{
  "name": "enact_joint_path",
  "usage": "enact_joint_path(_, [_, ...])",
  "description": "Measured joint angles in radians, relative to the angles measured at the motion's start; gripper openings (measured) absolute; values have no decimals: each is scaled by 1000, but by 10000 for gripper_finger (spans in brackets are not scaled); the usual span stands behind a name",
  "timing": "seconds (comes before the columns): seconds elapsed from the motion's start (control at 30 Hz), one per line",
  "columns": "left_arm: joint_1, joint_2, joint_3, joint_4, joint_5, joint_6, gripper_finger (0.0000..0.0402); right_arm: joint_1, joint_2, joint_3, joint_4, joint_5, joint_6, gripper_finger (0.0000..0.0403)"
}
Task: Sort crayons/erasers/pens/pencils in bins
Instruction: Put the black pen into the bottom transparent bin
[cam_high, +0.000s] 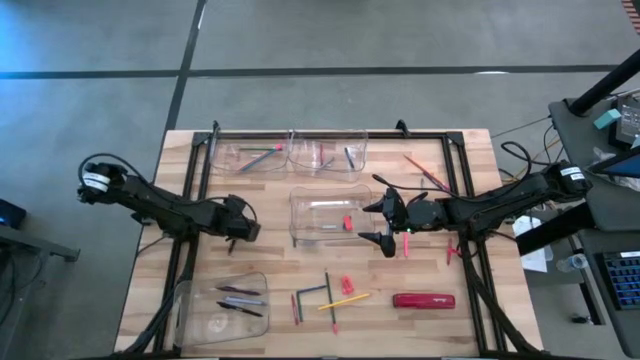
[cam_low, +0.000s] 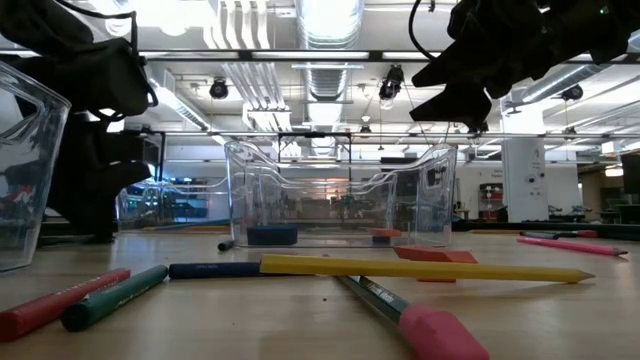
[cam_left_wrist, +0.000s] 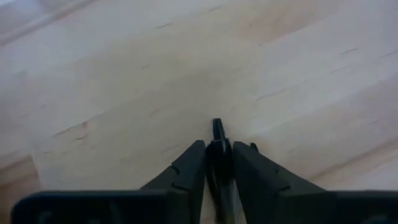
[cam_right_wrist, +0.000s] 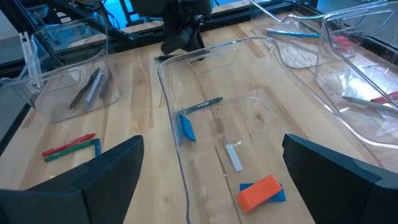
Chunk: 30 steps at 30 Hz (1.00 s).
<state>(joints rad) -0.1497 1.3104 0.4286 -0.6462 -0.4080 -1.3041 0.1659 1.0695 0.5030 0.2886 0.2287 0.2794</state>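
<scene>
A pale wooden table (cam_high: 500, 310) fills the high view: the left gripper (cam_high: 240, 222) sits left of the middle bin (cam_high: 325, 215), the right gripper (cam_high: 385, 222) at its right end. Left wrist view: jaws clamped on a dark pen (cam_left_wrist: 217, 134), its axis running forward between them. Right wrist view: jaws wide apart, an orange eraser (cam_right_wrist: 260, 190) just ahead between them

A lab or industrial workshop hall, open-plan. Shown by exposed silver ducting (cam_low: 320, 75) and strip lights (cam_low: 330, 15) on a bare ceiling, polished grey concrete floor (cam_high: 350, 35) with dark seams, a wooden bench (cam_high: 500, 320) inside a black metal frame (cam_high: 330, 132), cabled equipment desks (cam_high: 610, 110) beside it.
</scene>
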Motion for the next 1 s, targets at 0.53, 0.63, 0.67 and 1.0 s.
enact_joint_path(0.53, [11,-92,13,4,-67,81,26,0,0,0,0,2,-2,370])
enact_joint_path(0.63, [13,-134,36,11,-72,133,16,0,0,0,0,7,-2,370])
enact_joint_path(0.67, [12,-146,43,6,-71,153,15,0,0,0,0,7,-2,370])
enact_joint_path(1.0, [11,-251,200,8,-55,431,15,0,0,0,0,7,-2,370])
